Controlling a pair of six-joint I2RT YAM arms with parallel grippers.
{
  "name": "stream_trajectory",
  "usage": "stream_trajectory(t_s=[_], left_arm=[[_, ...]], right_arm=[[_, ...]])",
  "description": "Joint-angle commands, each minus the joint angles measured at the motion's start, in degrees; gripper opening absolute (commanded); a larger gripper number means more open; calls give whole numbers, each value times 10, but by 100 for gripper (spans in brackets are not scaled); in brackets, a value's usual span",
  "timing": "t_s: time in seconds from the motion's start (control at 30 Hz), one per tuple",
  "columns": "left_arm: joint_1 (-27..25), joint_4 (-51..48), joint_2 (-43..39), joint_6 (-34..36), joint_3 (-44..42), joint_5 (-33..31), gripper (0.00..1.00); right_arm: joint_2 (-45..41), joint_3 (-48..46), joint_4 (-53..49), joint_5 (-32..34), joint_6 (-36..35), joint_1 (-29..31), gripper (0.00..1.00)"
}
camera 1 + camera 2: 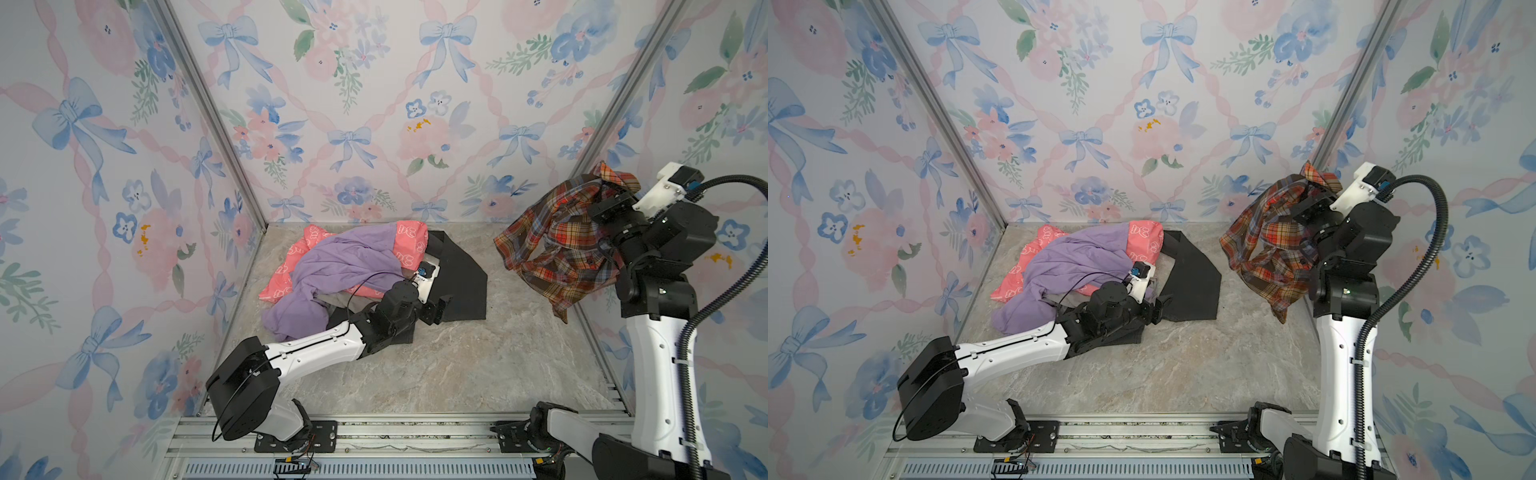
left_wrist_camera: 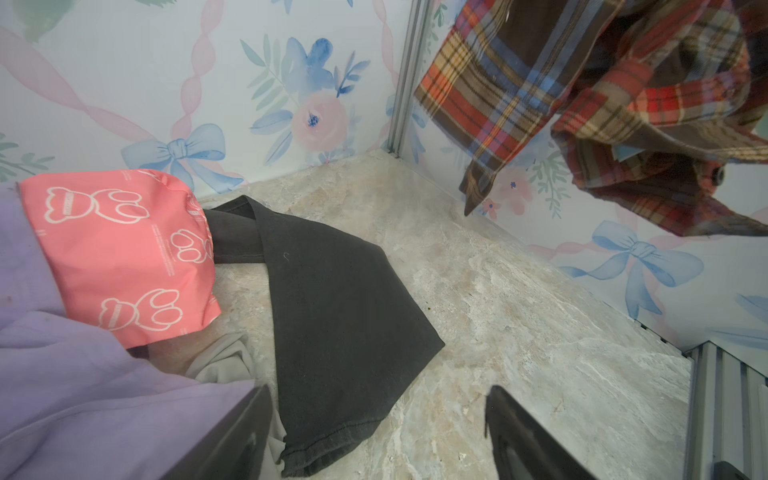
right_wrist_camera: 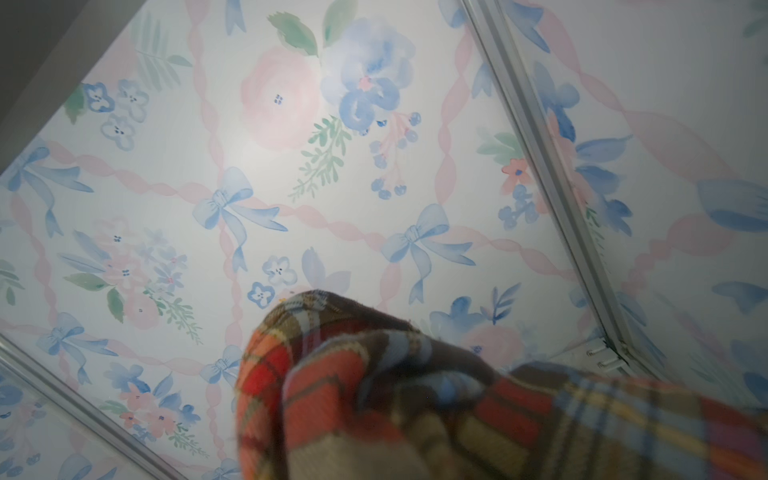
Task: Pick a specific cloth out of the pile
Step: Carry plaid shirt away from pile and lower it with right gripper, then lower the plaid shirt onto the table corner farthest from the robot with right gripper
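Left wrist view: the left jaws stand wide apart and empty, their dark fingers (image 2: 528, 432) low over the worktop (image 2: 519, 316) at the right-hand edge of the pile (image 1: 345, 262). One finger is above the lilac garment (image 2: 83, 395), and the hem of the dark grey garment (image 2: 345, 324) lies between the two. A fold of pale grey fabric (image 2: 224, 361) shows just beside that hem, under the coral-pink garment (image 2: 120, 249) with its white prints. In both top views the left arm (image 1: 316, 353) reaches low from the front rail (image 1: 395, 436) to the near side of the pile. The right jaws are closed on the plaid shirt (image 1: 557, 245), but the bunched cloth hides them; in the right wrist view the fabric (image 3: 374, 395) fills the near part of the frame. The shirt hangs in the air well to the right of the pile and high above it, clear of the worktop, held in the jaws of the upright right arm (image 1: 660, 374). The pile itself sits toward the back left of the worktop, with the lilac garment on top and the dark grey one spread flat on its right. The worktop is a marbled beige-grey slab. Around it on three sides stand walls (image 1: 374, 104) papered with blue bows, pink ribbons and flowers, joined at the corners by aluminium posts (image 1: 216, 124).
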Motion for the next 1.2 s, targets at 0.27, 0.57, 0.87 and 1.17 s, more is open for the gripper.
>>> stream_trajectory(t_s=[0.27, 0.57, 0.87, 1.17], left_arm=[[-14, 26, 42, -7, 31, -4, 81], [-13, 28, 62, -9, 31, -11, 80], [6, 29, 91, -9, 50, -8, 80], [42, 29, 120, -18, 81, 5, 79]], right_arm=[[5, -87, 27, -3, -13, -58, 0], [86, -50, 85, 1, 23, -47, 0], [255, 140, 127, 0, 37, 2, 0], [430, 473, 53, 17, 35, 41, 0]])
